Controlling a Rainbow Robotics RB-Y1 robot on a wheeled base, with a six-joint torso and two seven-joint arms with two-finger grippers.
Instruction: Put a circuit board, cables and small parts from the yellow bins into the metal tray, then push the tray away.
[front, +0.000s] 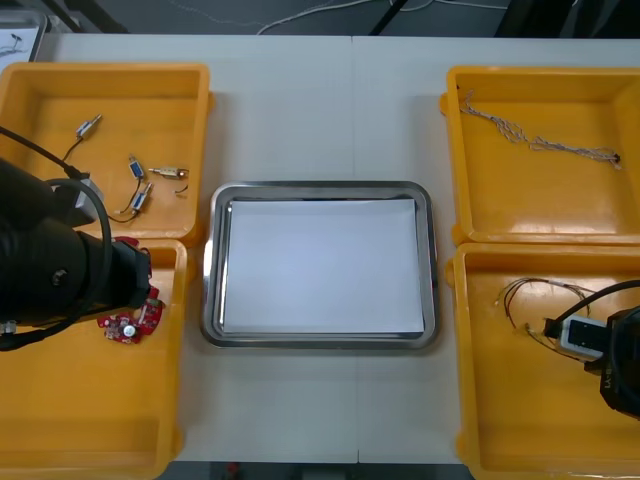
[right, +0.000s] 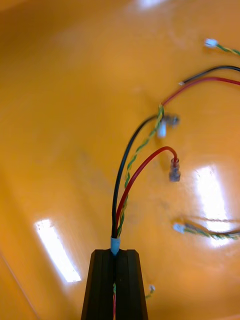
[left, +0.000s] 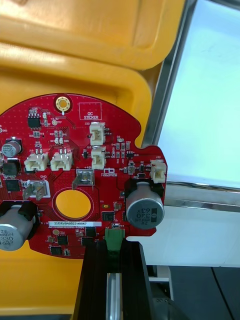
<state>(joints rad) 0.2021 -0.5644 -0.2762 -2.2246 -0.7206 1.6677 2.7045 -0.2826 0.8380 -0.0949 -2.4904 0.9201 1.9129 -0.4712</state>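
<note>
Left end effector (left: 114, 242): closed narrow on a green connector at the rim of the circuit board (left: 80, 140). It is over the near-left bin (front: 80, 420), close to the wall that faces the tray.
Circuit board: round and red, parts side toward the wrist camera, fanning out from the fingertips. Whether it is clear of the bin floor I cannot tell.
Right end effector (right: 115, 255): pinched shut on a cable bundle (right: 128, 175) of black, red and a yellow twisted strand, low inside the near-right bin (front: 520, 410).
Cable bundle: its long axis runs straight out from the fingertips, then the strands splay, and the free ends trail toward the bin floor.
Metal tray (front: 432, 250): in the middle of the table (front: 320, 110) between the bins, white inside, nothing in it.
Key relation: the tray lies to the right of the left end effector, just past the bin wall, and to the left of the right end effector, past that bin's wall. The left load looks nearer, so its carry should be the shorter one.
Far-left bin (front: 40, 110): several small metal parts (front: 140, 195), scattered.
Far-right bin (front: 540, 200): one twisted cable (front: 540, 143), stretched along the far side.
Near-right bin, rest: other loose cables (right: 210, 232) lie on the floor beside the held bundle.
Risk, as I judge it: the trailing strands may snag those neighbours when lifted.
</note>
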